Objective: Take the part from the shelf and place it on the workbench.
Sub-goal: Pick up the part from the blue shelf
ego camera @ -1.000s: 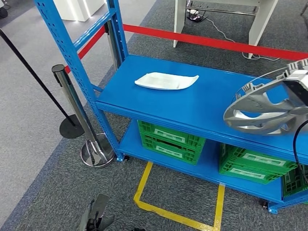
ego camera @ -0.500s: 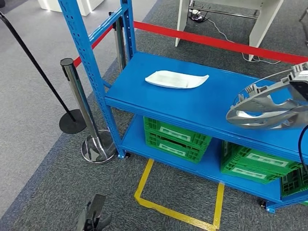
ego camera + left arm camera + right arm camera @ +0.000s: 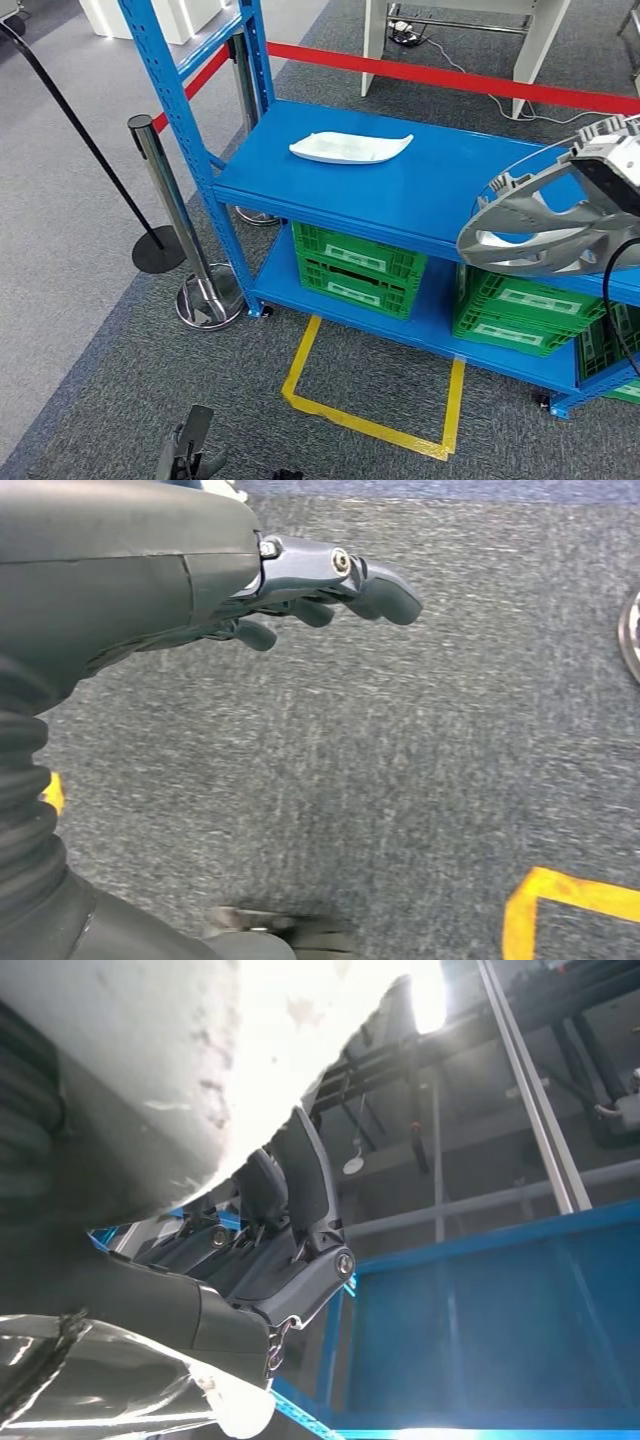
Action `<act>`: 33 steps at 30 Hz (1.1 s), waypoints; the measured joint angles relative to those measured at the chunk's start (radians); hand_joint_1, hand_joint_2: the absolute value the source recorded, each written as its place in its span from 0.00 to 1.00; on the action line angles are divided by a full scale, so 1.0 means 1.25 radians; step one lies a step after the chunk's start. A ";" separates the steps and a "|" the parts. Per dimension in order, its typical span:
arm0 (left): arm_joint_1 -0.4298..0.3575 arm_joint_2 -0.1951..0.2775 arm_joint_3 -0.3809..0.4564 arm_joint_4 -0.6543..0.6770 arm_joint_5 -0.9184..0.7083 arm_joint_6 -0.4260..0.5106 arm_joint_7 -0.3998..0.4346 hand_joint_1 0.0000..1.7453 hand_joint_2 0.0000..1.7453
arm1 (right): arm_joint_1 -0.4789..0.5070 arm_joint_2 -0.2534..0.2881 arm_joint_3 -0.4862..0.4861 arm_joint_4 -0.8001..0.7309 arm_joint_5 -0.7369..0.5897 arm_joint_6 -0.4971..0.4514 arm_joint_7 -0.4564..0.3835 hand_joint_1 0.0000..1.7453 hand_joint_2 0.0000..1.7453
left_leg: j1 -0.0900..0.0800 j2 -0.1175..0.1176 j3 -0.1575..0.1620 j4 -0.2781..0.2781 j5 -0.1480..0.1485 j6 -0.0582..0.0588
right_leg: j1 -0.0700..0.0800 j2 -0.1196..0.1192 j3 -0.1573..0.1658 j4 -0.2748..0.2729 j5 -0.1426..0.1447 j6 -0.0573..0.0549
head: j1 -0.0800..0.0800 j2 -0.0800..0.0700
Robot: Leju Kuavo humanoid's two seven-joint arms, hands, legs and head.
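Note:
My right hand grips a large silver ring-shaped part wrapped in clear film and holds it in the air in front of the right end of the blue shelf. In the right wrist view the dark fingers curl against the part's pale surface. A flat white part lies on the shelf's middle board, well left of my right hand. My left hand hangs low over the carpet; the left wrist view shows it with fingers stretched out and nothing in them.
Green crates stand on the shelf's lowest board. Chrome stanchions with a red belt fence the left and the back. A yellow tape outline marks the carpet before the shelf. White table legs stand behind.
The whole picture has shifted a little sideways and back as the camera moved. My right hand keeps hold of the silver part, and the white part stays on the shelf.

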 joint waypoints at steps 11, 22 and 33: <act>-0.006 0.006 0.003 0.000 0.001 0.002 -0.002 0.00 1.00 | -0.013 0.005 0.016 0.012 0.001 0.001 0.000 1.00 1.00 | -0.010 0.000 0.189 -0.197 0.029 0.040 | 0.004 -0.003 -0.063 -0.003 0.060 0.027 | 0.000 0.000; -0.008 0.009 0.010 0.000 0.011 0.007 -0.002 0.00 1.00 | -0.079 0.005 0.039 0.039 -0.001 0.027 0.014 1.00 1.00 | -0.006 0.004 0.076 -0.189 0.121 0.033 | -0.004 -0.002 0.036 0.030 -0.034 0.049 | 0.005 0.000; 0.003 0.015 0.016 0.000 0.024 0.003 -0.003 0.00 1.00 | -0.090 0.011 0.057 0.053 0.018 0.036 0.038 1.00 1.00 | 0.001 0.002 0.027 0.055 -0.020 -0.001 | 0.001 -0.002 -0.018 -0.006 0.016 0.004 | 0.000 0.000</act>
